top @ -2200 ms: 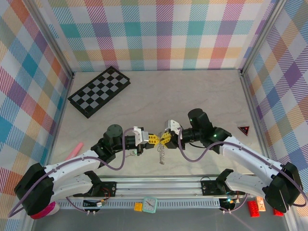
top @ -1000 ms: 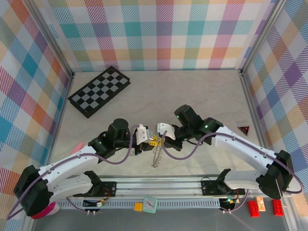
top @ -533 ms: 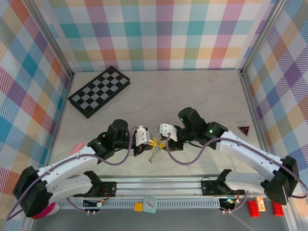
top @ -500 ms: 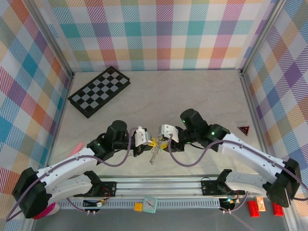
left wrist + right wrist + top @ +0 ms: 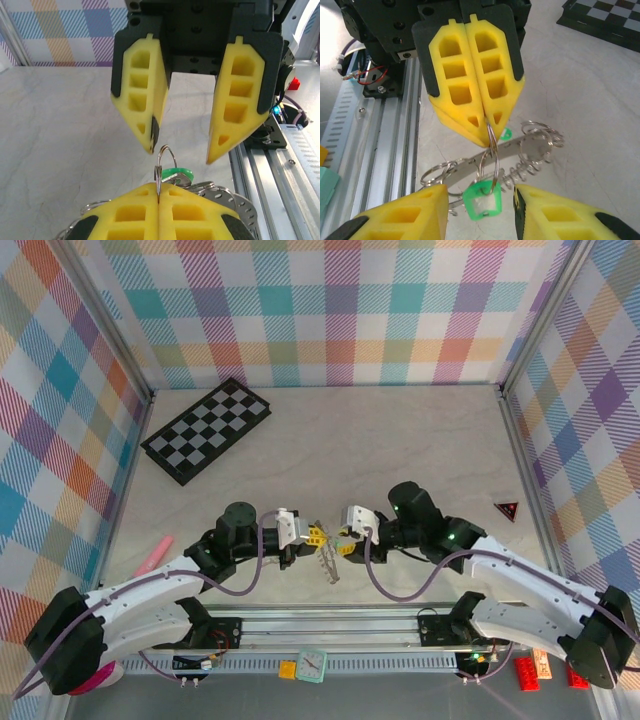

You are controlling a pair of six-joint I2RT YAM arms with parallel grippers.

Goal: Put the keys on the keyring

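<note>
My left gripper [image 5: 306, 537] is shut on a thin silver keyring [image 5: 165, 159], whose loop sticks up out of the closed yellow fingers [image 5: 125, 215]. A green plastic tag [image 5: 481, 200] hangs on that keyring [image 5: 491, 145]. Flat perforated silver keys [image 5: 515, 148] and further wire rings [image 5: 540, 135] dangle in a bunch [image 5: 329, 565] under it, above the table. My right gripper [image 5: 346, 542] faces the left one, open. Its fingers [image 5: 405, 217] stand on either side of the green tag without touching it. In the left wrist view the right gripper [image 5: 180, 152] hangs open just beyond the loop.
A folded chessboard [image 5: 205, 428] lies at the back left. A pink object [image 5: 153, 555] sits at the left edge and a red triangle [image 5: 507, 509] at the right. The metal base rail [image 5: 330, 625] runs along the near edge, with a small clock [image 5: 311, 665] and red bricks [image 5: 525, 672] below it.
My right gripper has opened, let go of the bunch and drawn back a little to the right. The left gripper has closed fully on the keyring and keeps the bunch hanging.
</note>
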